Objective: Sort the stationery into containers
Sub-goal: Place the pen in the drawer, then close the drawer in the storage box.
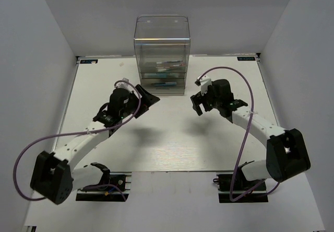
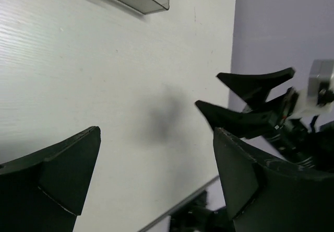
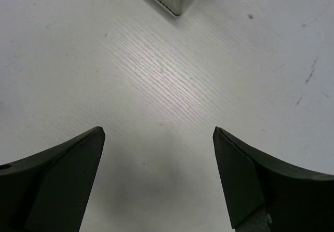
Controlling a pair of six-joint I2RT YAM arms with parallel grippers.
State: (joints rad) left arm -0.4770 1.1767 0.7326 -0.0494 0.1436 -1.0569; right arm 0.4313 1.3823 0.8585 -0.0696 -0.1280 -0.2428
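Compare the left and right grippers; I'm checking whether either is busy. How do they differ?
The left gripper sits close by the cabinet's front left corner; the right gripper hangs farther off its right side. The left gripper points rightward, the right gripper leftward. Both are wide open and empty.

Tall clear cabinet (image 1: 162, 31), upright at the far edge of the table (image 1: 156, 143) — midway along. Light-blue stationery (image 1: 159, 76) flat inside its stacked drawers (image 1: 175, 71).
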